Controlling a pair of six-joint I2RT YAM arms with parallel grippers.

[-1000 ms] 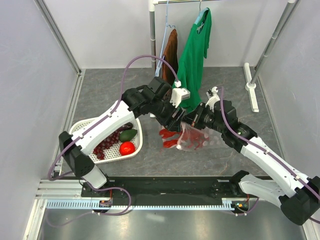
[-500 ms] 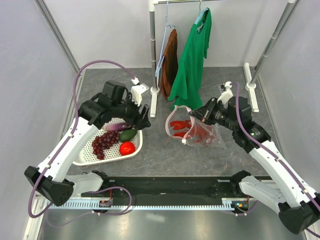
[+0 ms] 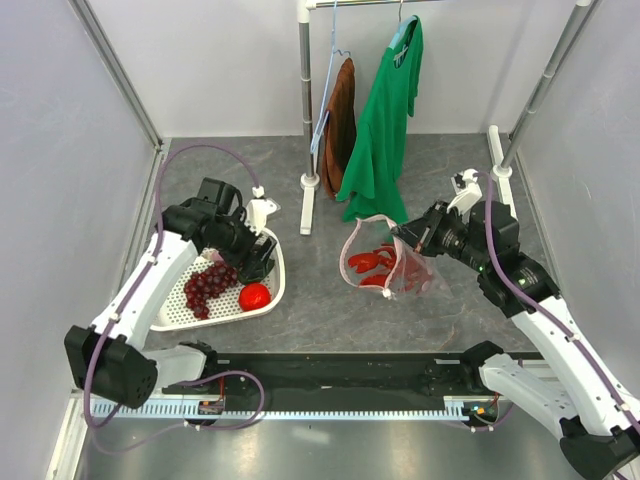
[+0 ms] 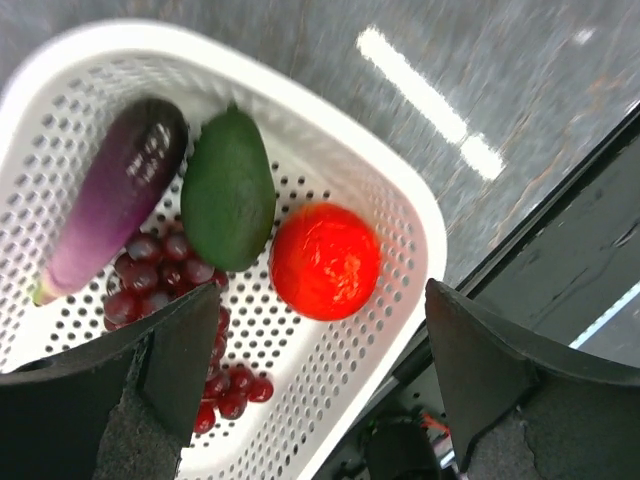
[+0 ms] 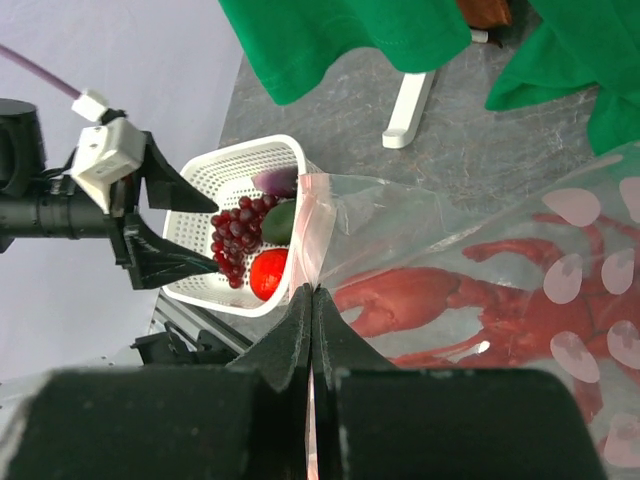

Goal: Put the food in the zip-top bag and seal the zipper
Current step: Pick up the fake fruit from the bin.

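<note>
The left jaws have swung back over the basket (image 4: 330,135) at 9 o'clock, spread wide above the tomato (image 4: 325,260). The right jaws pinch the zipper (image 5: 308,240) of the bag (image 3: 420,275) at 3 o'clock, lobster (image 3: 375,262) inside.

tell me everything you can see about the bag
The bag is clear, crinkly plastic printed with pale pink dots, with a pink strip along its mouth. It sits right of centre, and its bottom looks to rest on the table. The mouth is open and faces left. A red lobster lies inside. The right gripper is shut on the mouth edge, pinching the strip and holding that side up.
</note>
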